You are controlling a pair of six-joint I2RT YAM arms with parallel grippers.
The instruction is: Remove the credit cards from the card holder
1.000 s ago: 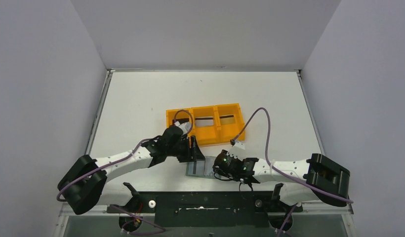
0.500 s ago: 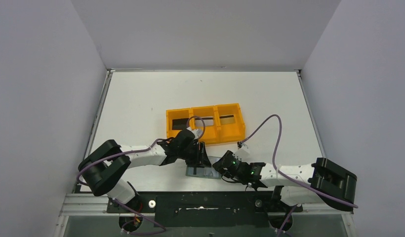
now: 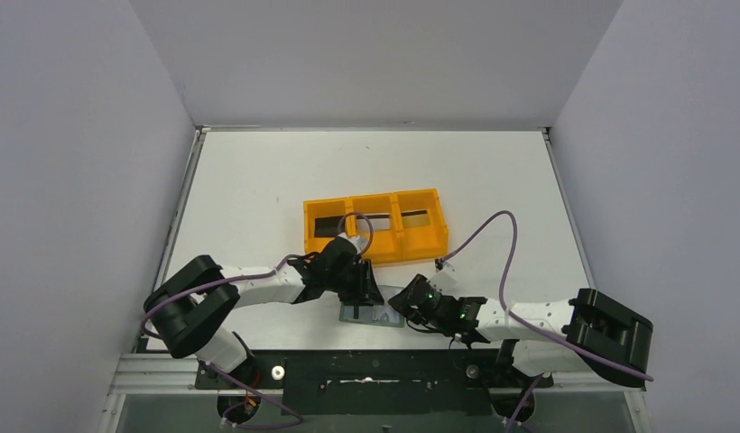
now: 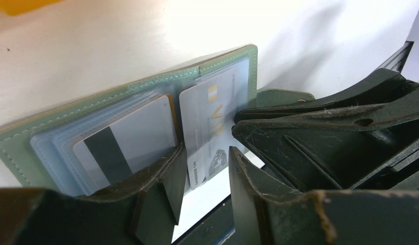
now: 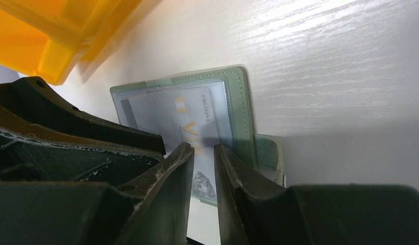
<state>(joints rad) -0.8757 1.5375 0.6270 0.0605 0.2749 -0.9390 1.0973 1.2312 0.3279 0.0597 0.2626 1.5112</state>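
A second ago the left hand was higher above the surface, its wrist partly hiding the left bin of the tray. Now it has come down, and that bin shows a black card, with a card in each of the other two bins. In the last half second almost nothing has moved, so both arms look settled for the next pull.

The left fingers stand partly apart, one tip resting on the open holder, which lies flat on the surface by the near edge. They grip nothing that can be seen. A pale striped card sits deep in its pocket. Beside it a silver card pokes out, its end lying in the gap between the left fingers.

The right fingers are still at the holder's right end. They are almost closed over that card's end, though whether they pinch it cannot be told. At least two cards remain, so the task is only partly done.

The silver card shows gold letters "VI"; its small print is too fine to read
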